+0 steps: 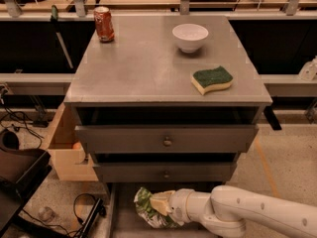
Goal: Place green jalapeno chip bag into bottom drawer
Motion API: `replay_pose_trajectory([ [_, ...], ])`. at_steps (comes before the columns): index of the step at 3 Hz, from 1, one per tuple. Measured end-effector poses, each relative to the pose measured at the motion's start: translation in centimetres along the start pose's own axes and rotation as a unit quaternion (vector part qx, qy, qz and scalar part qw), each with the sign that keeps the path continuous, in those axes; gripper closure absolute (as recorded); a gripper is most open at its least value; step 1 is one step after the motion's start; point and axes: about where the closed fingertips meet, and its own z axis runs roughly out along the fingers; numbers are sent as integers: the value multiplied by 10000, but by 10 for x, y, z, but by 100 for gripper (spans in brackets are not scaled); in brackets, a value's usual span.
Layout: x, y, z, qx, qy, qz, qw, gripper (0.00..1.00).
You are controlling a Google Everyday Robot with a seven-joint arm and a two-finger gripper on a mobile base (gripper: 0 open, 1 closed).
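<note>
The green jalapeno chip bag [145,208] is a crumpled shiny green foil bag low in the camera view, over the open bottom drawer [124,222]. My gripper [161,206] comes in from the right on a white arm and is shut on the bag, its fingers partly buried in the foil. The bag sits low over the drawer's grey floor, just in front of the cabinet; I cannot tell whether it touches the floor.
On the cabinet top stand a red soda can [104,24], a white bowl [190,36] and a green-topped yellow sponge [212,80]. Two upper drawers with small knobs [167,142] are above. A cardboard box [67,150] and cables lie to the left.
</note>
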Motion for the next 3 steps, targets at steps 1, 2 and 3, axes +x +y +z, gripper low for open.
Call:
replay_pose_trajectory([
  [1,52,-48,32,98,597,83,9981,100],
  [2,102,-98,46,329,1072,221,9934,100],
  [3,138,-137,55,589,1178,517,9899,100],
])
